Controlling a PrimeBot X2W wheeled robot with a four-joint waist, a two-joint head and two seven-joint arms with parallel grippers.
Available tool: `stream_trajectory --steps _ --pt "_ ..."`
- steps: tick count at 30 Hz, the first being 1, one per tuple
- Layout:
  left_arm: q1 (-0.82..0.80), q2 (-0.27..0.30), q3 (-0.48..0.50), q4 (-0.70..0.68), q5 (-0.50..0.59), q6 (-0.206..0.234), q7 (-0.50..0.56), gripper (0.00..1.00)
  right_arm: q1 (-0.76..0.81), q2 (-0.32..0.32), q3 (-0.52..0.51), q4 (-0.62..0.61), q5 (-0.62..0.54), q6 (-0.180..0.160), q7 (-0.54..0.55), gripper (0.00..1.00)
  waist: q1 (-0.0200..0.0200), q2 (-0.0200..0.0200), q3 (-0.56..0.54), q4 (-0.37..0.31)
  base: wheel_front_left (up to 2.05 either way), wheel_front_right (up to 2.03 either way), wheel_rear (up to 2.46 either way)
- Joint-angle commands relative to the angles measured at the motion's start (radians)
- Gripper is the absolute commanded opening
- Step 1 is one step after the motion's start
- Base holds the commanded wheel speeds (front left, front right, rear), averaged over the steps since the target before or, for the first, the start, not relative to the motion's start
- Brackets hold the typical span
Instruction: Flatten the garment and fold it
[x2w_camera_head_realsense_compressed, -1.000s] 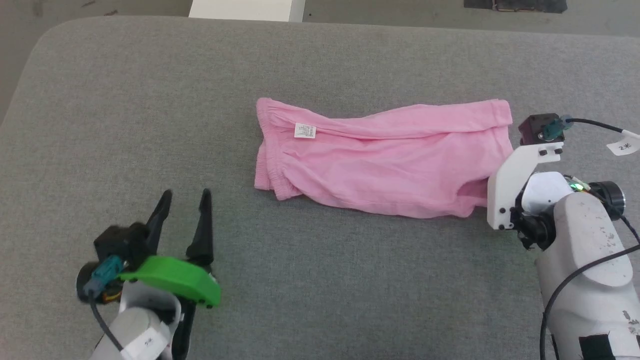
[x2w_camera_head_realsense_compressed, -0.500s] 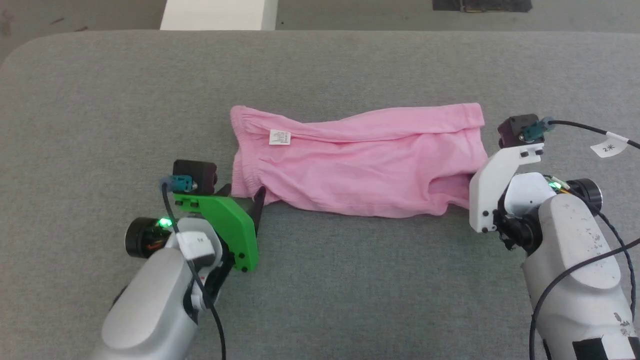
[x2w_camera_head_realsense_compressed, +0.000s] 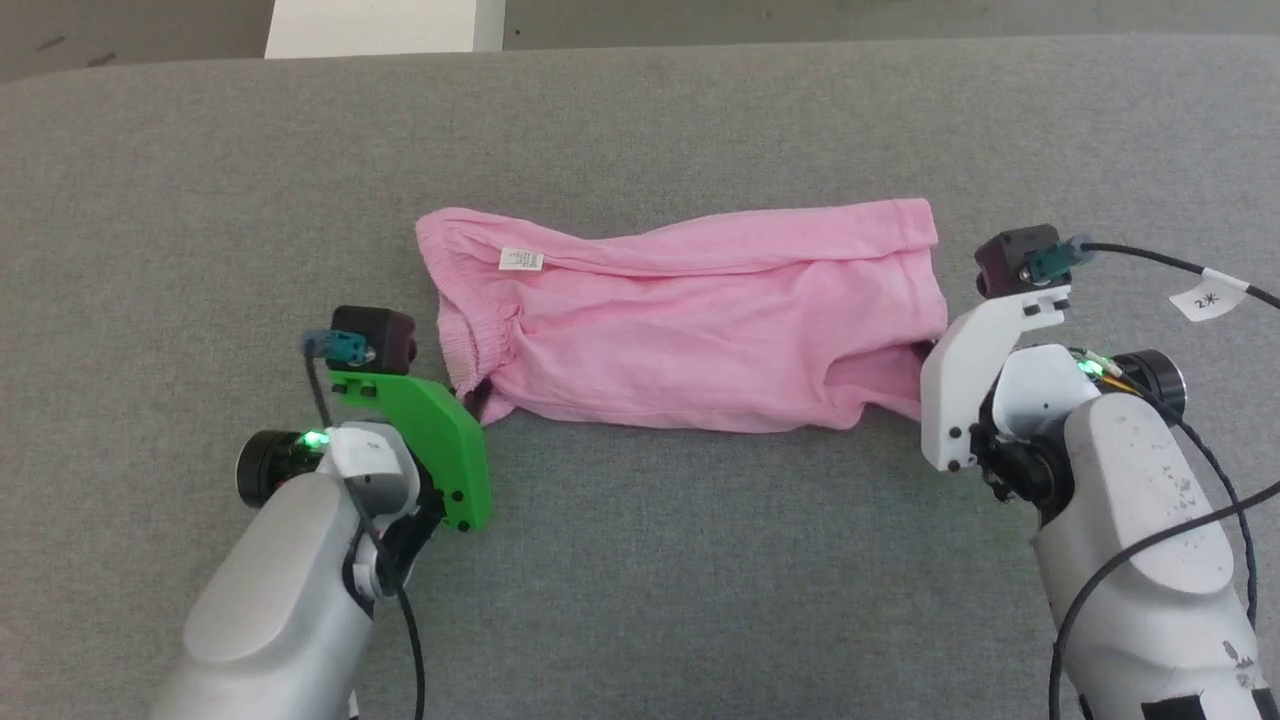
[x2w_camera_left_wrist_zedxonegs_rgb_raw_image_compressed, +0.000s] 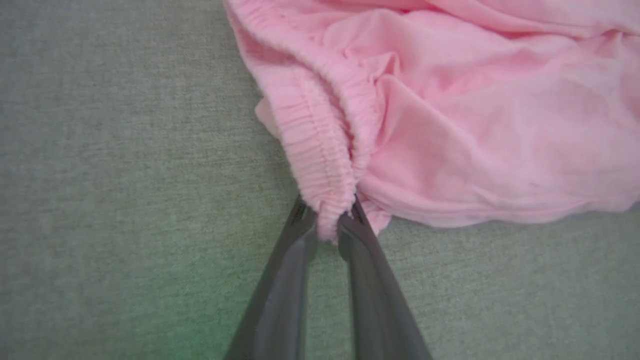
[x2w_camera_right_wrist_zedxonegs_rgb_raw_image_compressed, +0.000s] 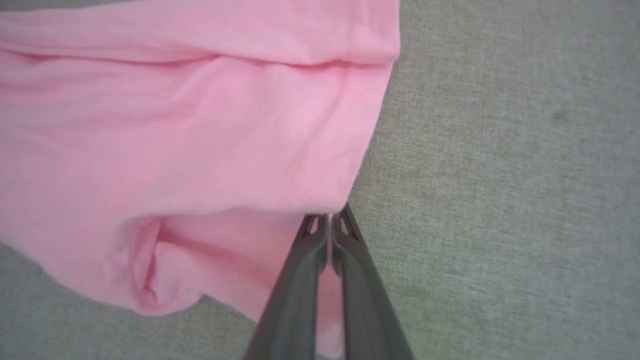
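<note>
My left gripper (x2w_camera_left_wrist_zedxonegs_rgb_raw_image_compressed: 327, 220) clenched on the waistband (x2w_camera_left_wrist_zedxonegs_rgb_raw_image_compressed: 320, 150) corner of the pink shorts (x2w_camera_head_realsense_compressed: 700, 320), my right gripper (x2w_camera_right_wrist_zedxonegs_rgb_raw_image_compressed: 329, 217) pinched tight at a leg hem (x2w_camera_right_wrist_zedxonegs_rgb_raw_image_compressed: 350, 190) corner, shorts lying rumpled across the grey padded surface (x2w_camera_head_realsense_compressed: 640, 560), white label (x2w_camera_head_realsense_compressed: 521, 259) facing up

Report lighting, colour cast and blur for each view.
Head view: even, soft light, sharp, only a thin shadow under the garment. Left wrist view: green cast on the grey surface beside the left hand. Right wrist view: fingers soft-focused.
</note>
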Motion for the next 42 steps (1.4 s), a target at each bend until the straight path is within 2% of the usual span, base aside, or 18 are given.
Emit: stream_trajectory --steps 1,5,8,14,22,23,24,25,26,31,35,38,42 --pt "0.025 0.001 0.019 -0.004 -0.027 -0.007 -0.017 0.00 0.024 0.000 0.000 -0.011 0.009 -0.001 0.004 0.00 0.0000 0.0000 -0.012 0.006 0.00 0.00 0.00" --pt "0.084 0.012 0.089 -0.087 -0.102 -0.014 -0.054 0.00 0.073 0.000 -0.022 -0.052 0.031 -0.001 0.010 0.00 0.0000 0.0000 -0.040 0.018 0.00 0.00 0.00" --pt "0.158 0.033 0.121 -0.163 -0.148 -0.007 -0.039 0.00 0.130 0.000 -0.038 -0.106 0.045 -0.001 0.028 0.00 0.0000 0.0000 -0.062 0.028 0.00 0.00 0.00" --pt "0.361 0.083 0.123 -0.295 -0.192 0.054 0.051 0.00 0.315 0.000 -0.079 -0.265 0.093 -0.001 0.096 0.00 0.0000 0.0000 -0.110 0.044 0.00 0.00 0.00" --pt "0.511 0.086 0.105 -0.347 -0.222 0.117 0.111 0.00 0.528 0.000 -0.122 -0.414 0.157 -0.001 0.171 0.00 0.0000 0.0000 -0.147 0.048 0.00 0.00 0.00" --pt "0.516 0.084 0.108 -0.350 -0.226 0.121 0.110 0.78 0.541 0.000 -0.121 -0.422 0.160 -0.001 0.173 0.00 0.0000 0.0000 -0.151 0.047 0.00 0.00 0.00" --pt "0.519 0.082 0.113 -0.354 -0.229 0.126 0.107 1.00 0.552 0.000 -0.120 -0.432 0.169 -0.001 0.169 0.11 0.0000 0.0000 -0.156 0.046 0.00 0.00 0.00" --pt "0.521 0.082 0.118 -0.360 -0.232 0.129 0.104 1.00 0.559 0.000 -0.122 -0.440 0.175 -0.001 0.162 0.39 0.0000 0.0000 -0.159 0.046 0.00 0.00 0.00" --pt "0.523 0.082 0.126 -0.369 -0.237 0.133 0.102 1.00 0.567 0.000 -0.125 -0.451 0.180 -0.001 0.152 1.00 0.0000 0.0000 -0.164 0.045 0.00 0.00 0.00" --pt "0.548 0.112 0.193 -0.453 -0.246 0.171 0.076 1.00 0.612 0.000 -0.167 -0.526 0.197 -0.001 0.132 1.00 0.0000 0.0000 -0.184 0.046 0.00 0.00 0.00" --pt "0.555 0.139 0.275 -0.527 -0.189 0.213 -0.040 1.00 0.633 0.000 -0.226 -0.610 0.191 -0.001 0.129 1.00 0.0000 0.0000 -0.187 0.046 0.00 0.00 0.00" --pt "0.544 0.153 0.306 -0.546 -0.095 0.203 -0.203 1.00 0.610 0.000 -0.237 -0.645 0.174 -0.001 0.147 1.00 0.0000 0.0000 -0.181 0.039 0.00 0.00 0.00" --pt "0.520 0.164 0.289 -0.508 0.033 0.157 -0.413 1.00 0.539 0.000 -0.200 -0.616 0.133 -0.001 0.195 1.00 0.0000 0.0000 -0.164 0.030 0.00 0.00 0.00"
